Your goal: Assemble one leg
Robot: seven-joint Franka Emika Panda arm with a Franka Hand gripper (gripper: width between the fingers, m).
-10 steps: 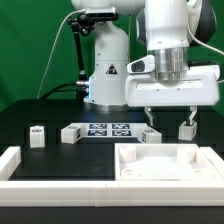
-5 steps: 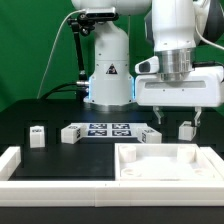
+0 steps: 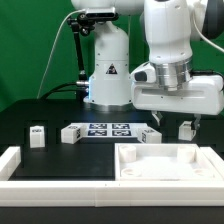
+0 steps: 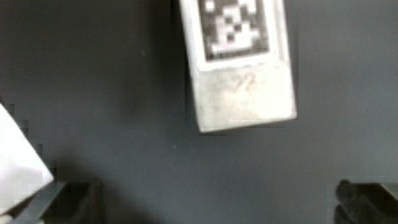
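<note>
Leg [image 4: 240, 70] flat, long axis crosswise to finger line of wide-spread gripper [image 3: 176, 120].

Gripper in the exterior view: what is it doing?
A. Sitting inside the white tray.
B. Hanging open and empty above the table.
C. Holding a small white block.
B: the gripper hangs open above the black table, and the wrist view shows nothing in its grasp; the leg lies free.

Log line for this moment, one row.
gripper: open, empty | leg: flat on black table, ahead of fingers, not between them | stage: pre-grasp, leg not yet held
</note>
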